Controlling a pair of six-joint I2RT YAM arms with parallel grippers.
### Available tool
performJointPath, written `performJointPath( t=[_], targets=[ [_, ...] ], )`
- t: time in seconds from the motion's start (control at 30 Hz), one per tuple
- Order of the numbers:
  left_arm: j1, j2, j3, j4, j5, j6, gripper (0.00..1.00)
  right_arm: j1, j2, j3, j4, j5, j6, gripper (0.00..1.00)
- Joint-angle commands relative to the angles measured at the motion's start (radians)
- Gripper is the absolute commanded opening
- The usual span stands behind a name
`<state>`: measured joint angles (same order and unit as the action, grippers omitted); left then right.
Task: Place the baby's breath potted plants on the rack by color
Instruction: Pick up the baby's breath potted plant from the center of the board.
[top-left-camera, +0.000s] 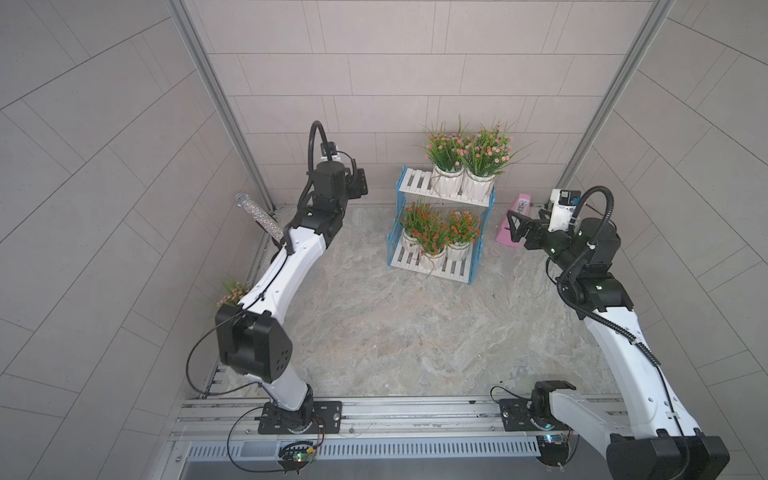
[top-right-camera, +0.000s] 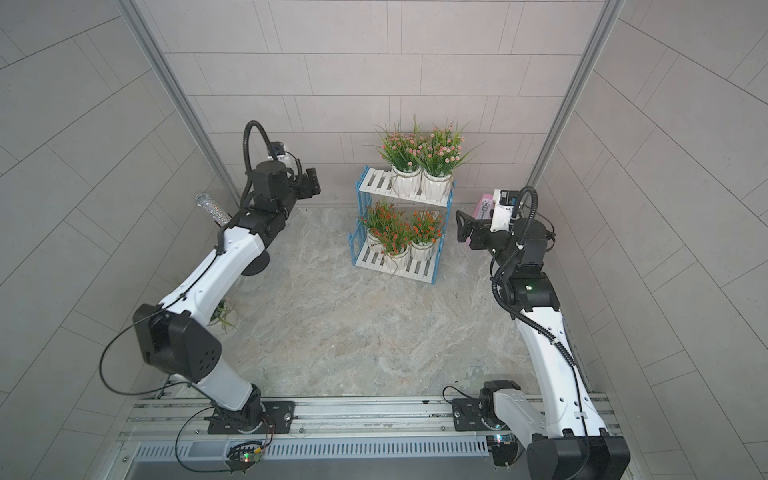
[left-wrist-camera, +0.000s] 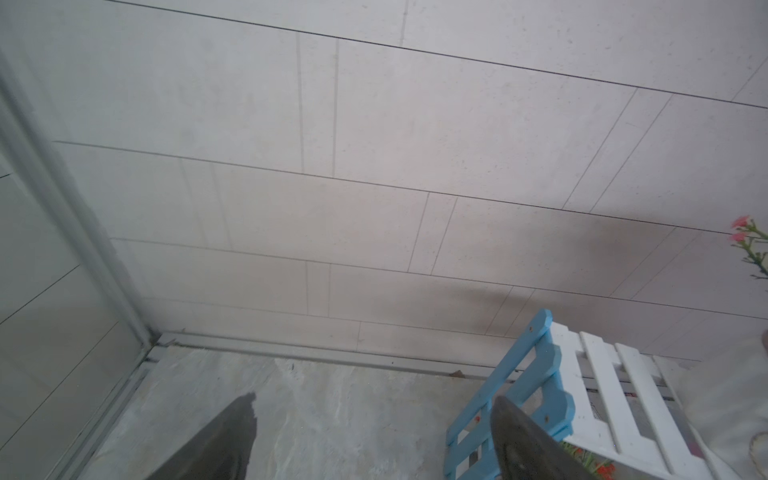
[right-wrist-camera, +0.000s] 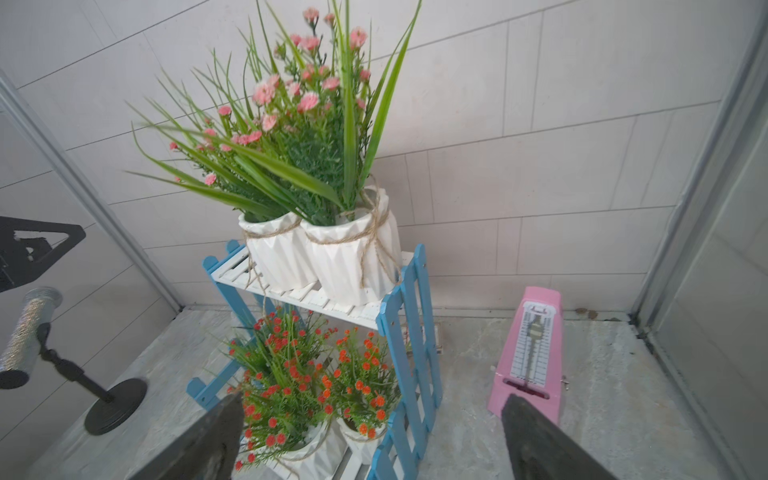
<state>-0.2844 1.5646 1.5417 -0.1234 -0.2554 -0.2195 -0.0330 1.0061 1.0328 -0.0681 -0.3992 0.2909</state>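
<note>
The rack (top-left-camera: 415, 183) stands at the back wall. Two pink baby's breath potted plants (top-left-camera: 446, 160) (top-left-camera: 484, 156) fill the middle and right of its upper tier; the left end is bare. Three orange-red plants (top-left-camera: 432, 237) crowd the lower tier. Another pink plant (top-left-camera: 233, 291) sits by the left wall, half hidden under my left arm. My left gripper (top-left-camera: 359, 183) hangs open and empty just left of the rack's upper tier (left-wrist-camera: 598, 374). My right gripper (top-left-camera: 512, 228) is open and empty to the right of the rack, facing it (right-wrist-camera: 409, 353).
A pink metronome (top-left-camera: 521, 205) stands on the table behind my right gripper, near the back wall. A glittery tube on a black stand (top-left-camera: 259, 218) leans at the back left corner, behind my left arm. Walls close in on three sides.
</note>
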Motion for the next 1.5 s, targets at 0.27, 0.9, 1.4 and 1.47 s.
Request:
performJointPath(
  t=[0.27, 0.9, 1.4, 1.47],
  targets=[
    [-0.061, -0.289, -0.598, -0.275, -0.440, -0.414, 1.00, 0.162, -0.018, -0.079, -0.173, -0.102, -0.015, 0.99],
    [-0.011, -0.337, -0.836, -0.505, -0.711, -0.983, 1.00, 0.587, -0.059, -0.241, -0.155, 0.057, -0.010, 0.99],
    [0.159, -0.282, -0.910, -0.407, -0.620, -1.077, 1.00, 0.598, -0.059, -0.263, -0.130, 0.049, -0.029, 0.99],
    [0.173, -0.265, -0.906, -0.392, -0.606, -1.077, 1.00, 0.597, -0.064, -0.269, -0.125, 0.051, -0.031, 0.99]
  ],
)
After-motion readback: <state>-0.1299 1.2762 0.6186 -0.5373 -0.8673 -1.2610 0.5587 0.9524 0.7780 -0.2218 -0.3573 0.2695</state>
